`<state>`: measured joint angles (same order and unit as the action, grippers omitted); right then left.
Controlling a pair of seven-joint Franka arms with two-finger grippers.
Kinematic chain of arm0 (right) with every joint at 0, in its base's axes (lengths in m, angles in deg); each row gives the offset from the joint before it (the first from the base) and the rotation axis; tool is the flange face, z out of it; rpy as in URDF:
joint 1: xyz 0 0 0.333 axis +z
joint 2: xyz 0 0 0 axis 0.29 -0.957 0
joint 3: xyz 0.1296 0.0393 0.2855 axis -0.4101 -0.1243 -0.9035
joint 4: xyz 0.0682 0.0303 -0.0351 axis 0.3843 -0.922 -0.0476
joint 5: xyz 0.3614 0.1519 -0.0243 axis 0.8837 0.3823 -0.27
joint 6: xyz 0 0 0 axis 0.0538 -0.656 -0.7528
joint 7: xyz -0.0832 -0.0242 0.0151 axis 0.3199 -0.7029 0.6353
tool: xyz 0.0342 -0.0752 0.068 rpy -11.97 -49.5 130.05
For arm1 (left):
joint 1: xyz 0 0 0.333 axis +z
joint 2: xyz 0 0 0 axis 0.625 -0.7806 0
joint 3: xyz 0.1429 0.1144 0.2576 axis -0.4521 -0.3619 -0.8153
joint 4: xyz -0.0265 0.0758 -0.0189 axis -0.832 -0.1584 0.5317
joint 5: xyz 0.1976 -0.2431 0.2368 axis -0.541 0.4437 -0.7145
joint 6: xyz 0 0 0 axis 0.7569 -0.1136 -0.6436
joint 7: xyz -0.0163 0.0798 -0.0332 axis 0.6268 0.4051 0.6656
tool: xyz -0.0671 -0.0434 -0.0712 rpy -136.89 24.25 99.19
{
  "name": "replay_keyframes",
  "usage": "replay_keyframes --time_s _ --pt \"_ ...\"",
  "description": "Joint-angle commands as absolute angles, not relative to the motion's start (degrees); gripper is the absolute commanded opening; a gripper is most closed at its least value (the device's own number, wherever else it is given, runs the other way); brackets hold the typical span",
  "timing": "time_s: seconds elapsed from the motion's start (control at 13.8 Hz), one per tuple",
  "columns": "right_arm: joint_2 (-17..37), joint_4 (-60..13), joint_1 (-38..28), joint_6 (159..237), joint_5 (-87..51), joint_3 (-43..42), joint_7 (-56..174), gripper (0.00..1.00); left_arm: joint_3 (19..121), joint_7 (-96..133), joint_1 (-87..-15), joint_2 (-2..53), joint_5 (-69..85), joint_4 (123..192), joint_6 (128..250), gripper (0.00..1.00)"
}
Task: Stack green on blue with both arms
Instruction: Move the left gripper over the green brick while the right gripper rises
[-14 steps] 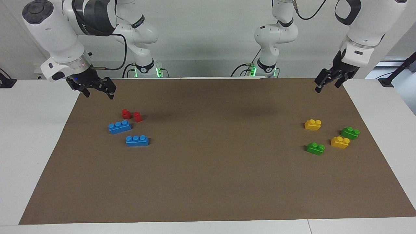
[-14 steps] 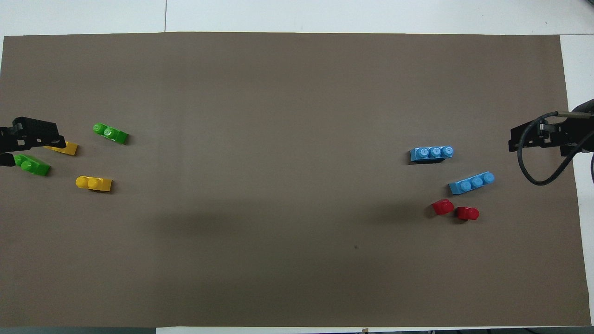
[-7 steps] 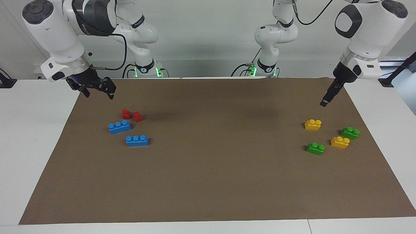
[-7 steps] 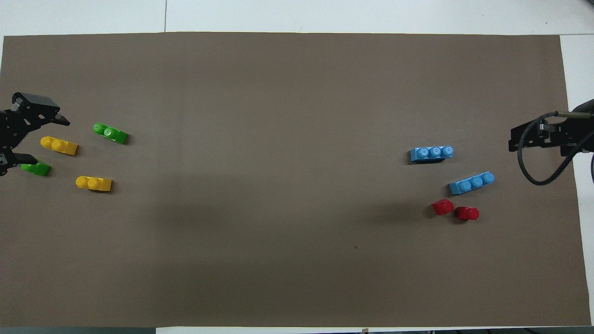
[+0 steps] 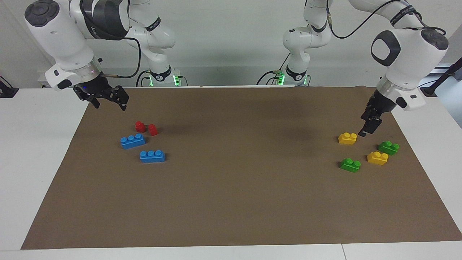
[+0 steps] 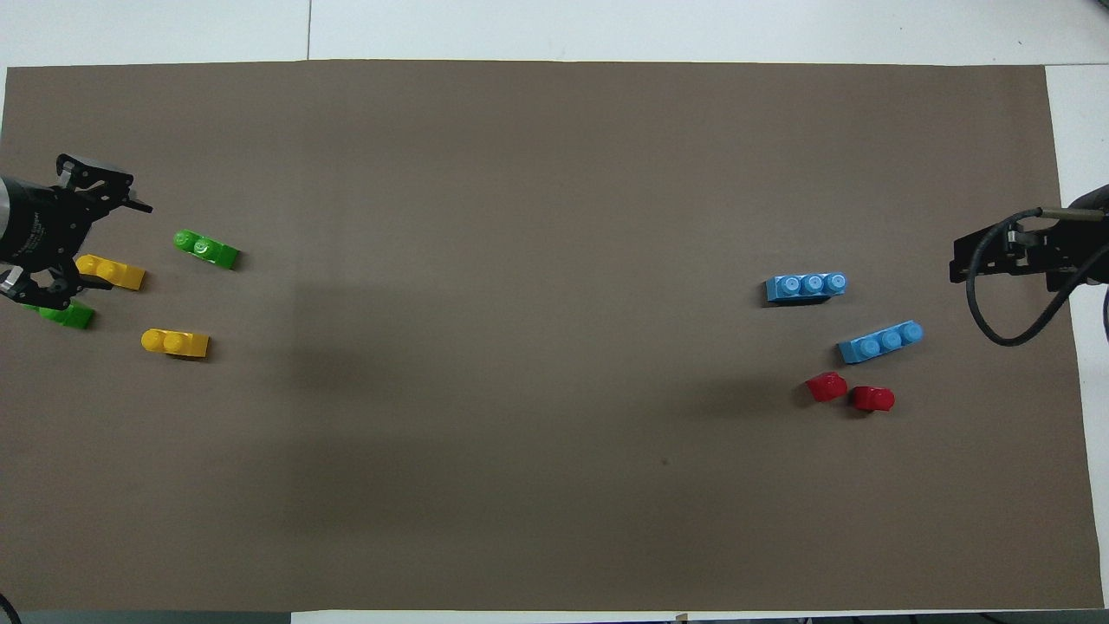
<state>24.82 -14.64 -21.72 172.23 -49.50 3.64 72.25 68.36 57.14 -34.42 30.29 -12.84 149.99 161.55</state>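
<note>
Two green two-stud bricks lie toward the left arm's end: one [image 5: 350, 165] [image 6: 206, 249] in the open, the other [image 5: 388, 147] [image 6: 65, 314] partly covered from above by my left gripper. Two blue three-stud bricks [image 5: 133, 141] [image 5: 152, 156] [image 6: 880, 341] [image 6: 806, 286] lie toward the right arm's end. My left gripper [image 5: 365, 130] [image 6: 97, 247] is open and empty, high above the yellow and green bricks, touching none. My right gripper [image 5: 109, 102] [image 6: 970, 260] is open and empty, waiting above the mat's edge near the blue bricks.
Two yellow two-stud bricks [image 5: 347, 138] [image 5: 377, 157] [image 6: 175, 342] [image 6: 110, 271] lie among the green ones. Two small red pieces [image 5: 140, 126] [image 5: 153, 129] sit beside the blue bricks, nearer the robots. A brown mat [image 5: 231, 187] covers the white table.
My left arm has swung its gripper down from above the mat's corner to well above the yellow and green bricks, turning its wrist. The right arm and all bricks have not moved.
</note>
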Motion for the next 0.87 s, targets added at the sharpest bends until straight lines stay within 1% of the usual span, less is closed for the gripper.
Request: replay_keyframes --time_s 0.0,0.29,0.58,0.8 --pt "26.3 -16.6 -22.0 173.7 -50.5 3.5 72.0 1.0 67.8 58.3 -34.0 26.4 -12.4 148.1 162.9 1.0" --pt "26.3 -16.8 -22.0 173.8 -50.4 3.5 72.0 1.0 67.6 58.4 -34.0 21.2 -12.5 145.4 163.5 1.0" --pt "25.6 -17.2 -22.7 177.7 -49.7 3.6 76.4 1.0 66.1 58.3 -34.2 18.2 -16.0 145.1 166.1 1.0" --pt "24.1 -17.2 -22.7 179.5 -49.5 3.6 84.2 1.0 65.9 60.8 -34.0 15.7 -16.6 145.1 168.2 1.0"
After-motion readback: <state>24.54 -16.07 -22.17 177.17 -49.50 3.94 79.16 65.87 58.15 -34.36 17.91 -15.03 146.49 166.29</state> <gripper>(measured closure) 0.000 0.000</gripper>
